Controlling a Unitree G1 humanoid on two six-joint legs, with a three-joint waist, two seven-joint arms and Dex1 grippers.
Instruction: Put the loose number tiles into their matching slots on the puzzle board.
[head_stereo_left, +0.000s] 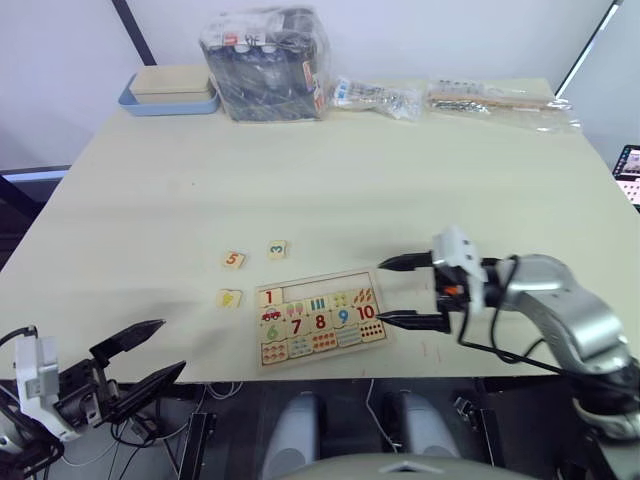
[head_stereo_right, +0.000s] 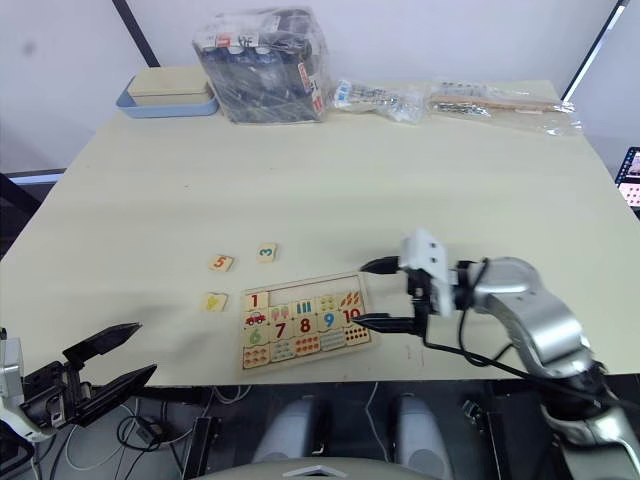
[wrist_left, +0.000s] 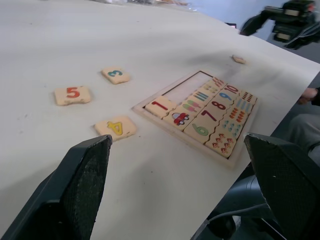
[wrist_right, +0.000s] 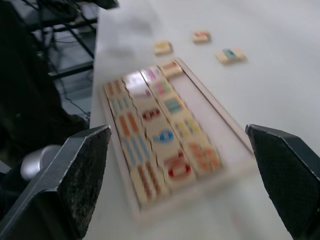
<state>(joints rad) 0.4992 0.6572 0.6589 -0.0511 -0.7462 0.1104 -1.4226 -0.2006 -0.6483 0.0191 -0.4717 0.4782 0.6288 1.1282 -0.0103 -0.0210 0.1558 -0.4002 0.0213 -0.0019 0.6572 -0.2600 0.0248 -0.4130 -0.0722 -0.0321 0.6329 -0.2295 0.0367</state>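
1. Pale wooden puzzle board (head_stereo_left: 318, 318), flat and rectangular with a thin rim, lies near the front edge of the smooth cream table (head_stereo_left: 330, 170).
2. Tile 1 (wrist_left: 160, 105) sits in the board's top row; the rest of that row is bare.
3. Square tiles 5 (head_stereo_left: 233, 260) and 4 (head_stereo_left: 229, 297) lie loose left of the board, 3 behind its left end.
4. Right gripper (head_stereo_left: 405, 291): black fingers apart, at the board's right end.
5. Left gripper (head_stereo_left: 145, 357): fingers apart, off the table's front-left edge.

The pale table (head_stereo_left: 400, 180) carries the puzzle board (head_stereo_left: 318, 320), loose tiles (head_stereo_left: 233, 260), blue tray (head_stereo_left: 168, 100) and, seemingly, plastic bags (head_stereo_left: 268, 50).
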